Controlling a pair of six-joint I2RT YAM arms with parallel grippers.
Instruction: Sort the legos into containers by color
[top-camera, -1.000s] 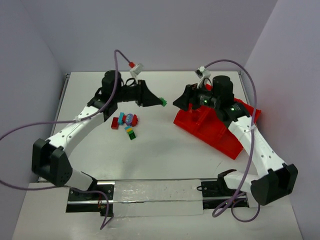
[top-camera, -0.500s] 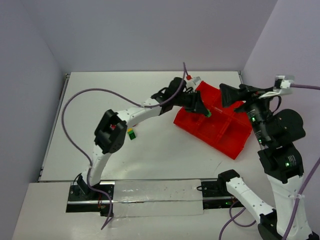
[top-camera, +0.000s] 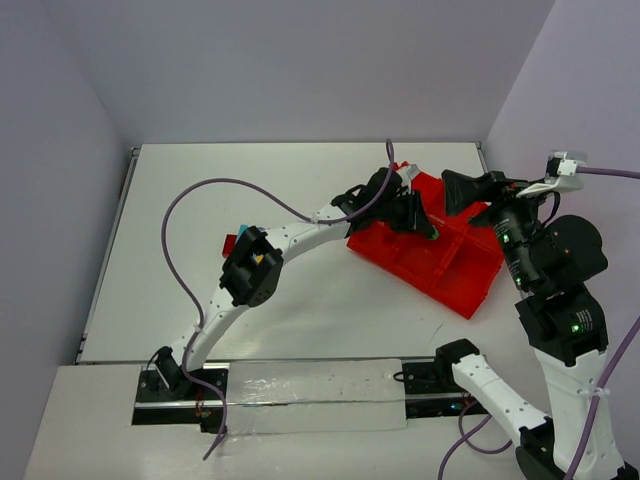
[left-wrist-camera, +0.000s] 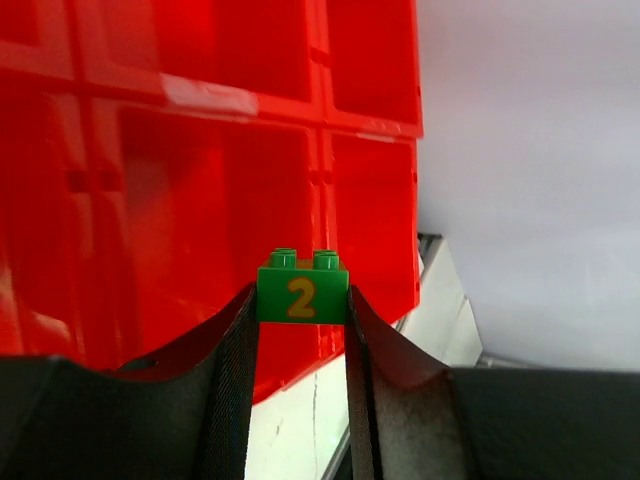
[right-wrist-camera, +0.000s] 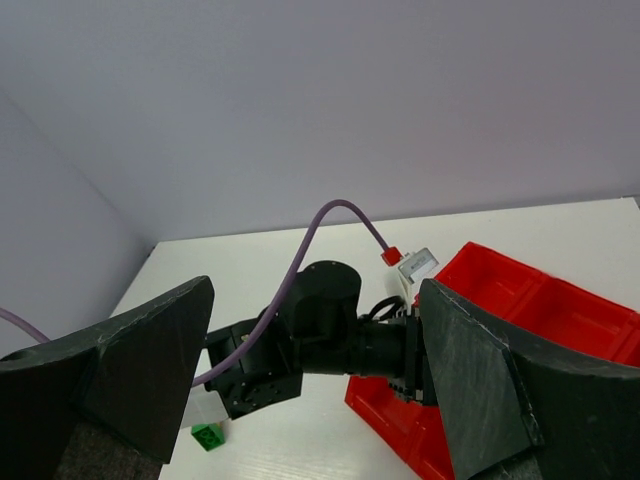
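My left gripper (left-wrist-camera: 300, 302) is clamped on a green brick (left-wrist-camera: 301, 290) marked 2, holding it above the red tray (left-wrist-camera: 200, 150), over its compartments. My right gripper (right-wrist-camera: 315, 290) hangs spread wide, raised beside that tray.

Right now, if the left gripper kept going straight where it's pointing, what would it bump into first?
Probably the red tray: the left gripper, pinching a green brick, points straight at one of its compartments. How far above it the gripper hangs is hard to tell.
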